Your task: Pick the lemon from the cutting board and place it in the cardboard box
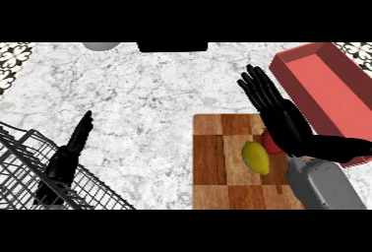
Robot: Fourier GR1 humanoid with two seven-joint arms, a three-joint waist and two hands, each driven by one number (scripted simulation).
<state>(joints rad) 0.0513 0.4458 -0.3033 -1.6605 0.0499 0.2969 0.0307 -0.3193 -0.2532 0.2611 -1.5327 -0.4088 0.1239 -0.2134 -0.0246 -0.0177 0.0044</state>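
Kitchen, household sort by the look of it. The counter (145, 98) has a white-grey veined marble top that fills most of the view. A wooden cutting board (218, 167), checkered in light and dark squares, lies at the counter's near edge, right of centre. A yellow lemon (256, 157) sits on the board, near its middle. A black wire dish rack (94, 187) stands at the near left corner. Black-and-white patterned tiles (13, 54) show beyond the counter's far left and far right corners.
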